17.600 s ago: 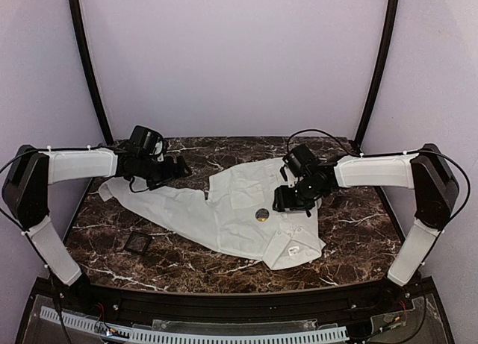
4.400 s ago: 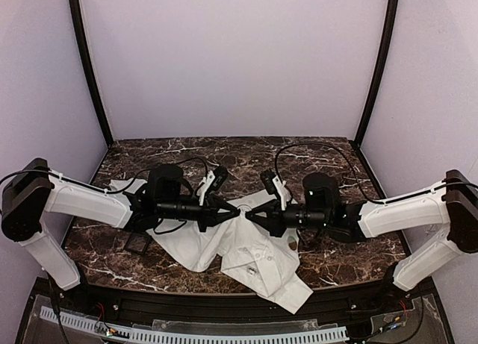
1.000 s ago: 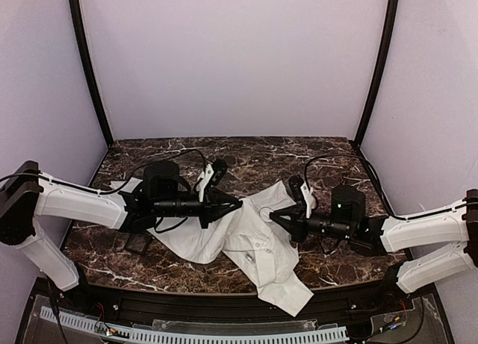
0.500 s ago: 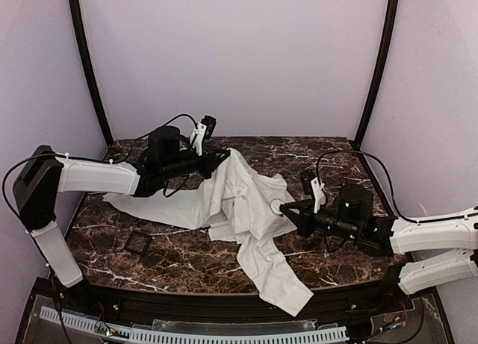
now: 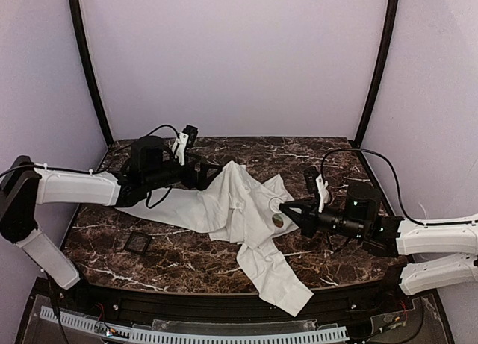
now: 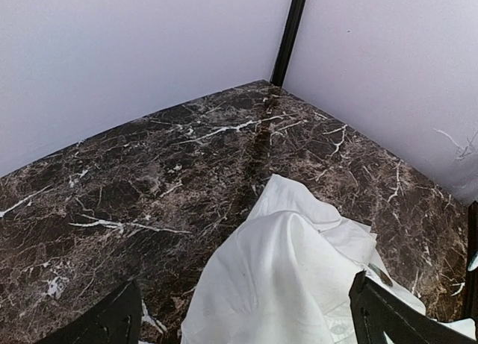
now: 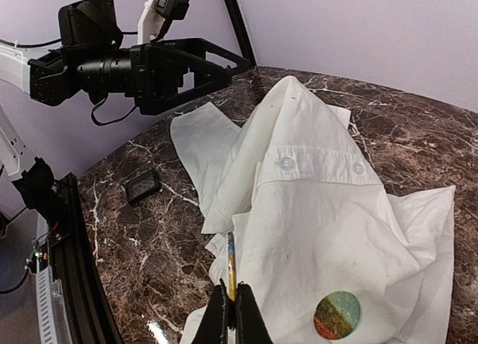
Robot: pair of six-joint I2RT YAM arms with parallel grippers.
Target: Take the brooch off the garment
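Two things just changed: the left gripper, centre left in the overhead view, has sprung wide open and dropped the shirt, which has slumped from its lifted peak onto the marble table. The right gripper stays pinched shut on a thin sliver seen edge-on, its nature unclear, while the brooch lies on the cloth just beside it, right of centre. With the brooch apparently still on the garment, I judge removal unfinished.

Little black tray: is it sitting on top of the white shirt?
No, the little black tray lies on the bare marble table, apart from the white shirt.
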